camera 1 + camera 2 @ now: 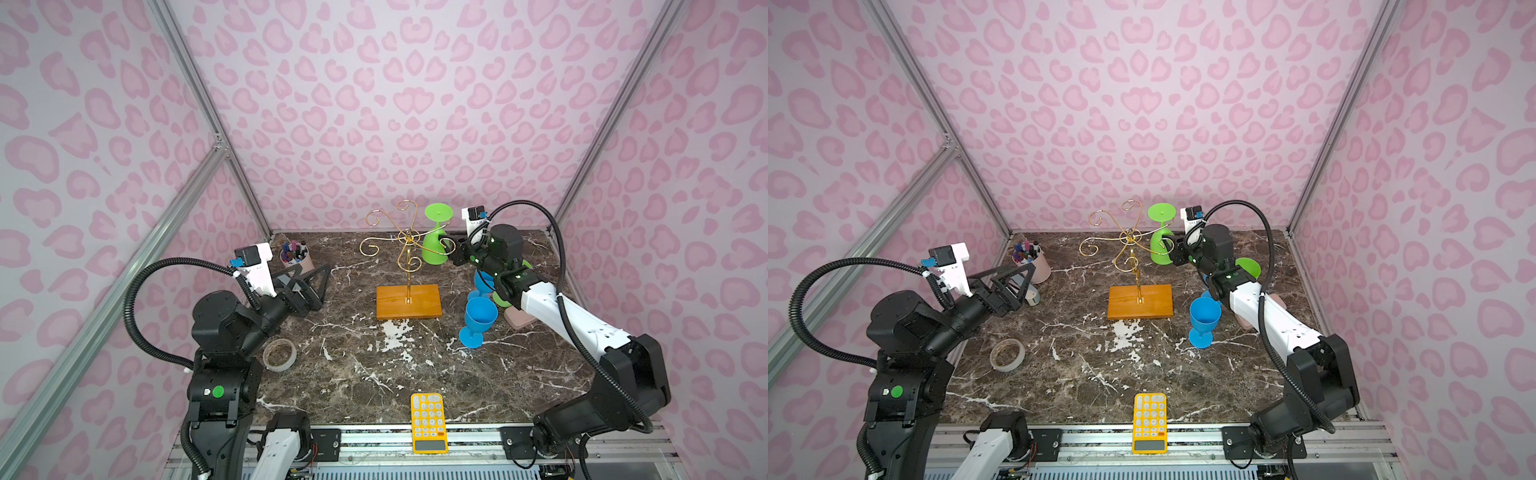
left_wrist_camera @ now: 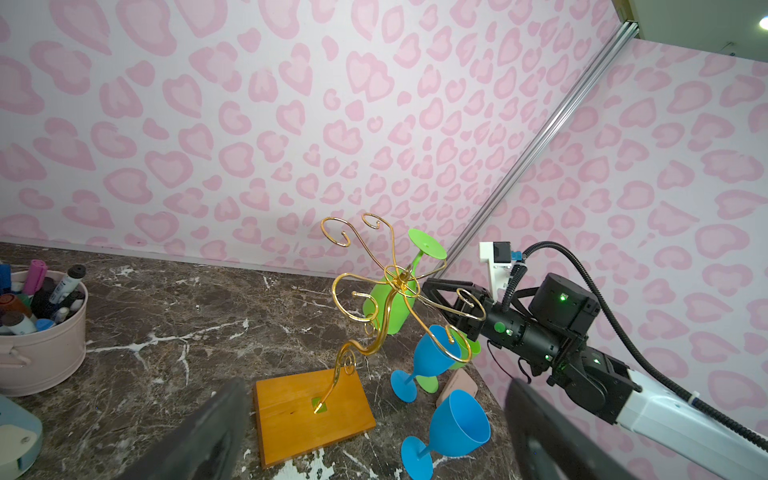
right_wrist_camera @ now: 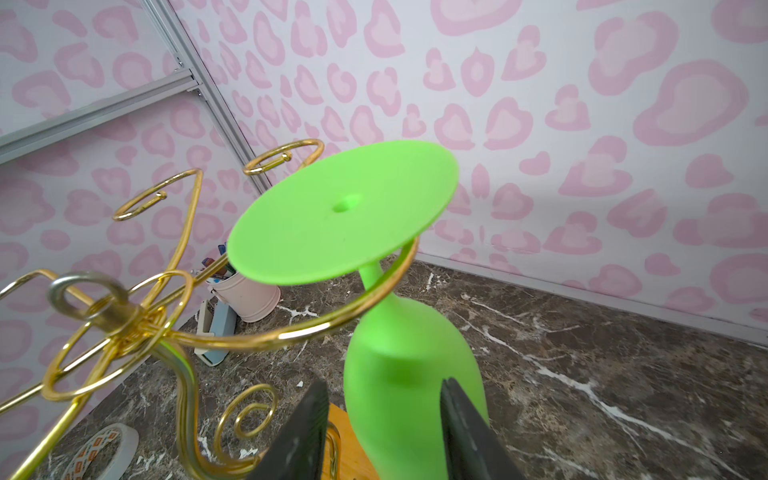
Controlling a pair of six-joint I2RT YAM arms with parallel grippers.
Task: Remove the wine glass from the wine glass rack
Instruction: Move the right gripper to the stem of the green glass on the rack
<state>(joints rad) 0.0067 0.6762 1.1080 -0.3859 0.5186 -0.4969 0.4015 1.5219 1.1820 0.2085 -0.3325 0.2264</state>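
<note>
Right wrist view: wine glass [image 3: 399, 365], bright green, hangs upside down at centre frame, stem threaded through a gold loop of the wine glass rack [image 3: 124, 324], round foot sitting just above that loop
Right gripper [image 3: 382, 415]: bottom of that frame, jaws partway apart on either side of the bowl; one finger [image 3: 465, 436] overlaps the green, a sliver of gap shows by the opposite one, so pinching or merely flanking, I cannot tell
Top views: in both top views the glass sits upper centre, on the rack arm curling rightward, and the black claw comes at its bowl from the right
Rack footing: orange-brown wooden base flat on the marble table [image 1: 374, 374], dead centre, gold stem rising from it
Left gripper [image 1: 320, 286]: left of frame, jaws spread wide, well apart from the rack, near the pink pen tub [image 1: 297, 262]
Blue glass [image 1: 478, 322]: upright on the table, just right of the wooden base
Second blue glass [image 1: 482, 284]: behind it, partly hidden by the right arm
Foreground: yellow calculator [image 1: 428, 415] at bottom centre, tape roll [image 1: 279, 368] lower left beside the left arm
</note>
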